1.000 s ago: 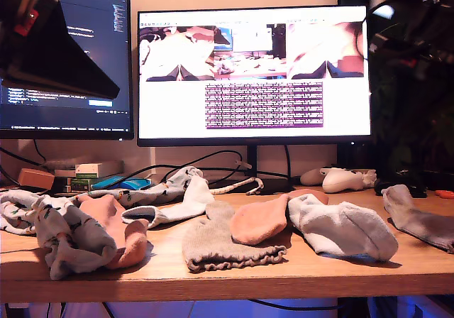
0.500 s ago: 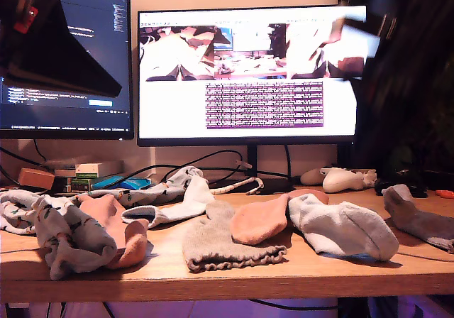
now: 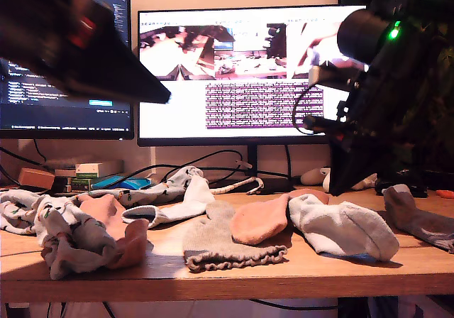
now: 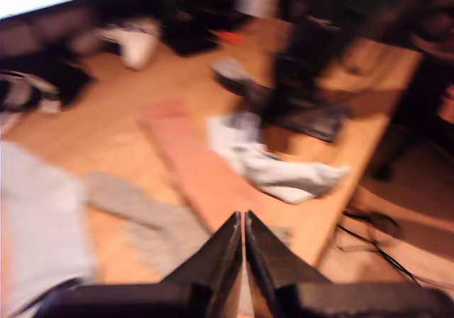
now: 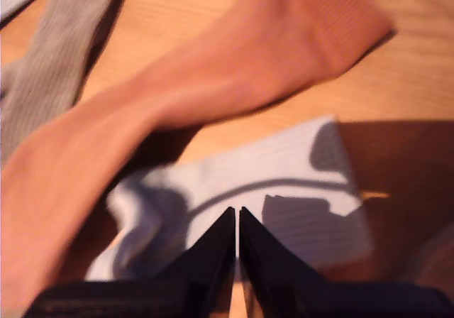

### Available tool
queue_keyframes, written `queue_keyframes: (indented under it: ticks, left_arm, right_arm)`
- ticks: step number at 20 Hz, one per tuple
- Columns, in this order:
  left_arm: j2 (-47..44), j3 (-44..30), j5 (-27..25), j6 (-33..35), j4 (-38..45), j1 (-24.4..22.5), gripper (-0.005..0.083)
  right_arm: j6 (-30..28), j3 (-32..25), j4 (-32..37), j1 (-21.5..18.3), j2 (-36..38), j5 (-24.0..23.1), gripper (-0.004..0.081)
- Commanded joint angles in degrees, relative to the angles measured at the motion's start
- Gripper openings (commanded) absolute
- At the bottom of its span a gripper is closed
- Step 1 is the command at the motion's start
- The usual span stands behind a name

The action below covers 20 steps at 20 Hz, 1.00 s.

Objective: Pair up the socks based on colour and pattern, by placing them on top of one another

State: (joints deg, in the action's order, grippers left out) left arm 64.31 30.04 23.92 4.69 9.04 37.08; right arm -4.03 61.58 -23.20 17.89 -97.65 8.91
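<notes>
Since half a second ago both arms are being swung further into the frame. My first gripper is being held in the upper left of the exterior view, and my second gripper is being hung right of centre, just above a ribbed white sock. Both are being kept with jaws pressed together, empty. On the desk two salmon socks, two grey socks and two ribbed white ones are being shown. Printed socks are bunched at lower left, their count not being made out.
</notes>
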Motion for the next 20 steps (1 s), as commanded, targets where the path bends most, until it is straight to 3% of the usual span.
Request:
queue_keyframes:
  ticks: [1,6,11,17,20]
  left_arm:
    - [2.34,2.78,0.07,-0.15,1.38,1.16,-0.0024]
    - [8.17,6.43,0.35,-0.15,2.40,3.63,-0.0024]
    - [14.27,9.57,1.14,-0.11,3.48,5.44,-0.0024]
    - [19.39,13.20,1.64,-0.04,4.57,7.17,-0.0024]
    - [19.30,13.33,1.60,-0.11,4.09,7.34,-0.0024]
  right_arm:
    - [-0.81,0.63,-0.57,-0.74,-3.08,0.20,-0.0013]
    - [-3.61,0.81,-0.35,-2.47,-7.61,0.11,-0.0013]
    - [-7.45,1.95,4.07,-4.22,-9.35,-0.74,-0.0013]
    - [-16.06,12.07,3.56,-5.31,-11.65,-3.67,-0.0013]
    - [-15.02,16.20,0.57,-5.29,-12.59,-2.97,-0.0013]
